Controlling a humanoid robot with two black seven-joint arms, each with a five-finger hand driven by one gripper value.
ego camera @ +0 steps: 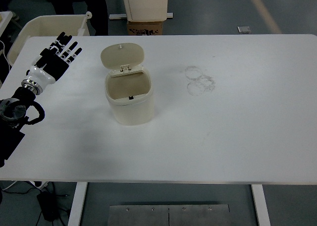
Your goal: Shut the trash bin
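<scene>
One white table [237,137], faint ring marks [199,80].

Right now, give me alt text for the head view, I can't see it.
A cream trash bin stands on a white table with its lid flipped open and tilted back. The robot's left hand is off to the bin's left, fingers spread and holding nothing; faint ring marks show to its right.

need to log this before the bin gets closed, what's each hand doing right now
Left hand: open, fingers spread flat, holding nothing.
Right hand: not in view.
</scene>
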